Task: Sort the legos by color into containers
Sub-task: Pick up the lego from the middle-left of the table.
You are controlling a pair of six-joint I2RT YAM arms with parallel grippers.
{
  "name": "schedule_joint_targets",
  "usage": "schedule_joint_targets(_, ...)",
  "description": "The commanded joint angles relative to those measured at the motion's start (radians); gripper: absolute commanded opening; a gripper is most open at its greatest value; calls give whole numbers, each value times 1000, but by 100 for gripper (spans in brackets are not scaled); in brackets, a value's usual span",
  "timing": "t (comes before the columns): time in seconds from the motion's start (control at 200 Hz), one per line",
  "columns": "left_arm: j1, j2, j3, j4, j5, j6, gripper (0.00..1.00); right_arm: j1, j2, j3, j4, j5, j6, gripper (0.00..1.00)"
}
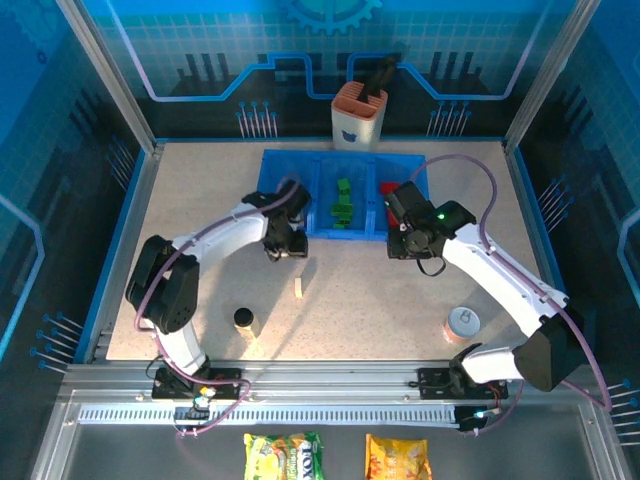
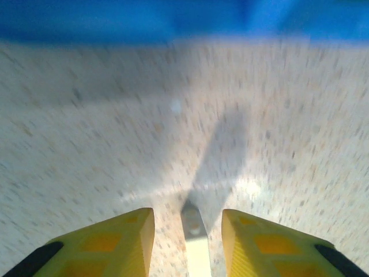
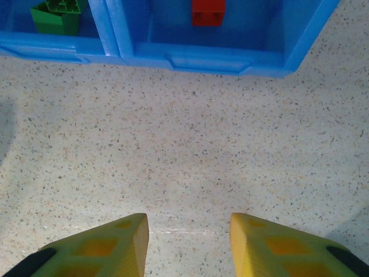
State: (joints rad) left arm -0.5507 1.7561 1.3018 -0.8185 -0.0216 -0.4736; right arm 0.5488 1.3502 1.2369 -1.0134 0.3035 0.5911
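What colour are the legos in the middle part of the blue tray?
Green. The legos show best in the top external view.

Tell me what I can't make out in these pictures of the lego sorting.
- Left tray compartment, top view: the left arm covers its near part.
- Red legos: cut by the right wrist view's top edge; partly under the right arm in the top view.
- Pale piece at the left gripper, left wrist view: motion-blurred, cut by the bottom edge.
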Motion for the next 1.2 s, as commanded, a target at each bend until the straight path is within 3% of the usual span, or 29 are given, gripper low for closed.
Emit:
schedule_joint_targets(0.0, -76, -43, -63, -10, 12, -112, 42, -11, 0, -4, -2, -9, -2, 43)
schedule_joint_targets(0.24, -167, -27, -160, 30, -11, -227, 48, -10, 17, 5, 14, -24, -15, 43)
schedule_joint_targets(0.67, -170, 8, -165, 45, -80, -218, 20, -10, 11, -6, 14, -24, -11, 43)
schedule_joint_targets(0.8, -167, 1, -149, 30, -93, -203, 17, -11, 9, -2, 9, -20, -10, 42)
schedule_joint_targets(0.965, -113, -17, -98, -1, -103, -148, 18, -10, 4, 8, -2, -10, -11, 43)
schedule_joint_targets(1.196, 26, -10, 65, -42, -110, -10, 19, -13, -7, -4, -10, -1, -6, 43)
